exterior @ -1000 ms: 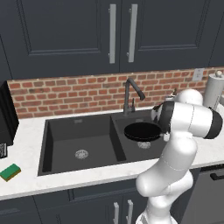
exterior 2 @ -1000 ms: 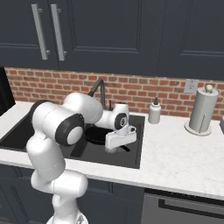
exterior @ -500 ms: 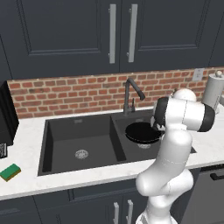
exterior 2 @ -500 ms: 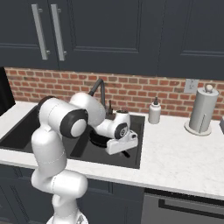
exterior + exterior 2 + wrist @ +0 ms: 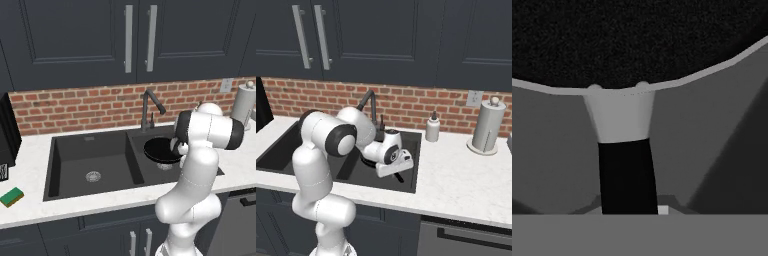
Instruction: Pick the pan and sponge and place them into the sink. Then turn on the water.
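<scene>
On the near left corner of the counter (image 5: 35, 165) lies the sponge (image 5: 12, 196), green side up, well apart from the sink (image 5: 90, 150). The sink's left basin holds nothing but its silver drain (image 5: 93, 176). The faucet (image 5: 150, 107) stands behind the divider, with no water running from it. The pan (image 5: 161, 149) sits in the right basin, tilted a little, its handle (image 5: 626, 165) pointing toward the arm. The pincer (image 5: 399, 175) is low over that basin, drawn narrow around the handle. Farther right stand a soap bottle (image 5: 432, 128) and a paper towel roll (image 5: 488, 125).
</scene>
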Available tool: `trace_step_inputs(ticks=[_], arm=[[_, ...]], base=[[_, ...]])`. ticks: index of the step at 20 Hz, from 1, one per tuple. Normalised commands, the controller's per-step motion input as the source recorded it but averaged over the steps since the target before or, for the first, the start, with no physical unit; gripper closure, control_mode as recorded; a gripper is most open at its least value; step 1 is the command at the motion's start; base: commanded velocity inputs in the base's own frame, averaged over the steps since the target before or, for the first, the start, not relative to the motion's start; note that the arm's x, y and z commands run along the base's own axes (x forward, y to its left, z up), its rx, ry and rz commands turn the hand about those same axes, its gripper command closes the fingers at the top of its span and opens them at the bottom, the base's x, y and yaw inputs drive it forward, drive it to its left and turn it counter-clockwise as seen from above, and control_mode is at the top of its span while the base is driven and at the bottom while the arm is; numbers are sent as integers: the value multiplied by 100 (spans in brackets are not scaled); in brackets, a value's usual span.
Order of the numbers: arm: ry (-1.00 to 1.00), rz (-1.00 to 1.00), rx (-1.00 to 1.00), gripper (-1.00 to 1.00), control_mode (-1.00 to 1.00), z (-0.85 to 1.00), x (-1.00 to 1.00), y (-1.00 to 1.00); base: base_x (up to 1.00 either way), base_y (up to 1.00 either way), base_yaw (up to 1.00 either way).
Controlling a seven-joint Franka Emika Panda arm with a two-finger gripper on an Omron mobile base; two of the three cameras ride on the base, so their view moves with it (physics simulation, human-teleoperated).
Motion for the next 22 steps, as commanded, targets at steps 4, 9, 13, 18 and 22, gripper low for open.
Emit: trace_step_inputs(ticks=[4, 9, 13, 18, 22], arm=[[0, -1, 0, 100, -100, -25, 39, 0], [0, 7, 0, 100, -100, -41, 23, 0], [-2, 20, 0, 100, -100, -42, 8, -1], [-15, 27, 0, 100, -100, -31, 0, 0], [-17, 24, 0, 100, -100, -15, 0, 0]], base=[[0, 0, 0], [0, 0, 0], [0, 0, 0], [0, 0, 0], [0, 0, 0]])
